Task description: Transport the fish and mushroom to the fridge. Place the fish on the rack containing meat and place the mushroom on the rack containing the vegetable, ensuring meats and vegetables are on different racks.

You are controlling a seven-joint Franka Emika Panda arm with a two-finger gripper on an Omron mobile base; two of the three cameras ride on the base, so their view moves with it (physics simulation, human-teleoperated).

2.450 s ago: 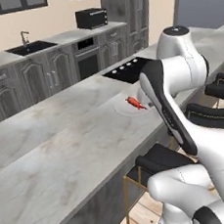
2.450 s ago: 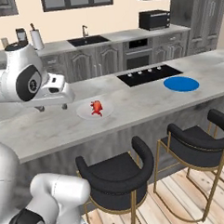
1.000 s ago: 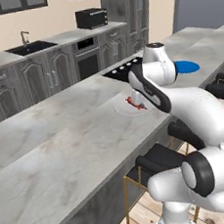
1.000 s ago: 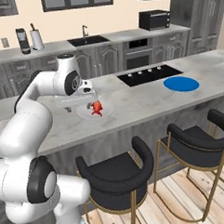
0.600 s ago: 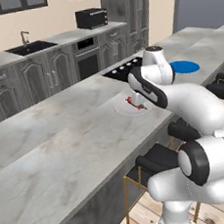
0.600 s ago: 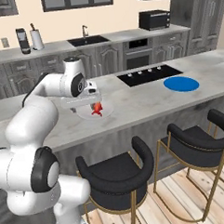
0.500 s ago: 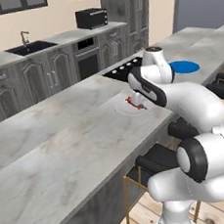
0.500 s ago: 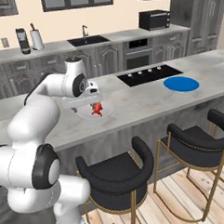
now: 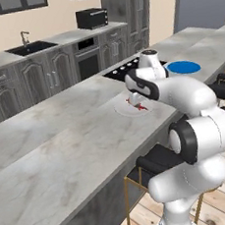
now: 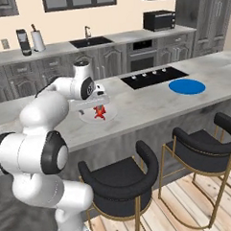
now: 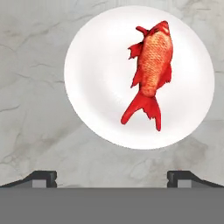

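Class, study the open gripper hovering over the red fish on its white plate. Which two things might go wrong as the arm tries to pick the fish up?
1. In the hand view the fish lies off-centre, toward one fingertip, so the open gripper may close on a fin or miss.
2. The fish lies flat on the smooth plate, so the fingers might push it sideways or nudge the plate across the counter.

- A grey marbled island counter [image 10: 150,103] runs across the middle, with a black cooktop [image 10: 155,77] set in at its 1 o'clock end.
- Dark grey panelled cabinets [image 9: 29,84] line the cream back wall [image 10: 126,16], with a sink [image 10: 91,41] and a black microwave [image 10: 159,20] on top.
- Black stools with gold legs [image 10: 201,153] stand at 5 o'clock on pale wood flooring [image 10: 189,209].
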